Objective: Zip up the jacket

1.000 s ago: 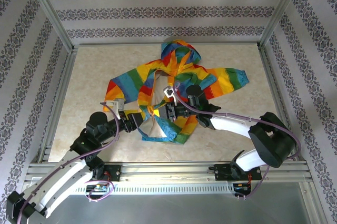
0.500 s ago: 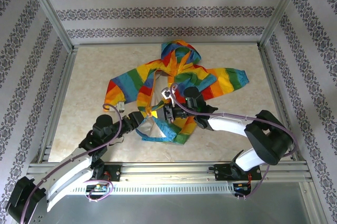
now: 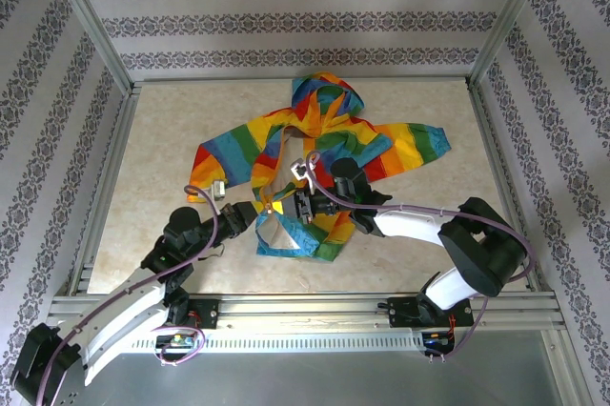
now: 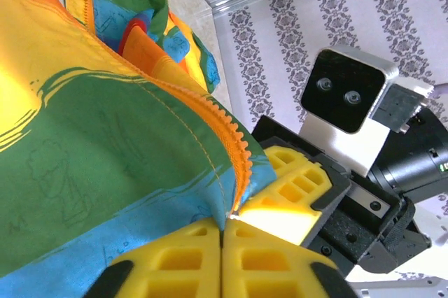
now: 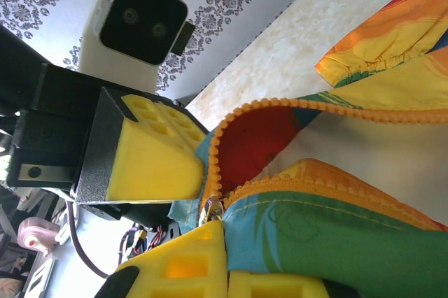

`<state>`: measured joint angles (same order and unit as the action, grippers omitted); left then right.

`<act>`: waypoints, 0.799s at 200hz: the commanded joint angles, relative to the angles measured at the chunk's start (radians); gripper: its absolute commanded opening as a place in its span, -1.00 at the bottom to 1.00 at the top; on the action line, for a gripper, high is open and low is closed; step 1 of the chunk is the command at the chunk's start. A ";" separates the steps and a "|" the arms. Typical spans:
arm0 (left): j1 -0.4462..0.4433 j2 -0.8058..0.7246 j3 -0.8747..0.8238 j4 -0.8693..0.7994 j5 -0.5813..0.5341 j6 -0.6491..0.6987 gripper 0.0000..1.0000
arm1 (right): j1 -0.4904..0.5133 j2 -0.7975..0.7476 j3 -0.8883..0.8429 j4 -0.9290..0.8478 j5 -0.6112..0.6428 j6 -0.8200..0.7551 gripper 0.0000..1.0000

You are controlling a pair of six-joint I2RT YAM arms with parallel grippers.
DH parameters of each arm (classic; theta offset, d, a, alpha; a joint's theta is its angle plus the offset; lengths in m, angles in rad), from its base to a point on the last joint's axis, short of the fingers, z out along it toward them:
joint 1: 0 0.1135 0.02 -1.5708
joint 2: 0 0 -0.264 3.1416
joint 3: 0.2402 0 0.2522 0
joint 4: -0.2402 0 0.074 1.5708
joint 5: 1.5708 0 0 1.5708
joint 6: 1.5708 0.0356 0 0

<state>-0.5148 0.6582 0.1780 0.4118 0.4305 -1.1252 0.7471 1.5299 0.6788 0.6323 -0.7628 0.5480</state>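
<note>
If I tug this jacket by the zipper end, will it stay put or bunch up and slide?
Probably floppy: the jacket lies in creased folds and puckers where the left tool pinches it. Likely light, so it may slide across the table unless pinned. The zipper edge curves loosely, so it would probably buckle unless pulled taut.

The jacket (image 3: 334, 134) is thin, crinkled cloth with a faint sheen, and its zipper (image 4: 231, 137) teeth look like matt orange plastic. The left end effector (image 4: 222, 238) and right end effector (image 5: 225, 259) are matt yellow moulded plastic. The desk (image 3: 152, 158) is smooth and stone-patterned, with a brushed metal rail (image 3: 305, 303) at 6 o'clock.
</note>
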 commanded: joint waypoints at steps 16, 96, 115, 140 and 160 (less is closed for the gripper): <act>0.009 -0.034 0.102 -0.203 0.059 0.109 -1.00 | 0.024 0.012 0.029 0.052 0.017 0.006 -1.00; -0.006 0.055 0.336 -0.820 0.110 0.322 -1.00 | 0.034 0.013 0.007 0.085 0.043 0.005 -0.95; -0.005 0.100 0.391 -0.906 0.130 0.364 -1.00 | 0.034 0.004 0.001 0.051 0.058 -0.036 -0.66; -0.005 0.173 0.454 -0.975 0.183 0.406 -1.00 | 0.033 -0.019 -0.006 -0.003 0.068 -0.094 -0.25; -0.002 0.229 0.515 -1.054 0.191 0.452 -1.00 | 0.032 -0.054 -0.022 -0.021 0.070 -0.122 -0.07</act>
<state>-0.5159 0.8448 0.6212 -0.4679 0.5571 -0.7708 0.7826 1.5326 0.6777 0.6151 -0.7170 0.4934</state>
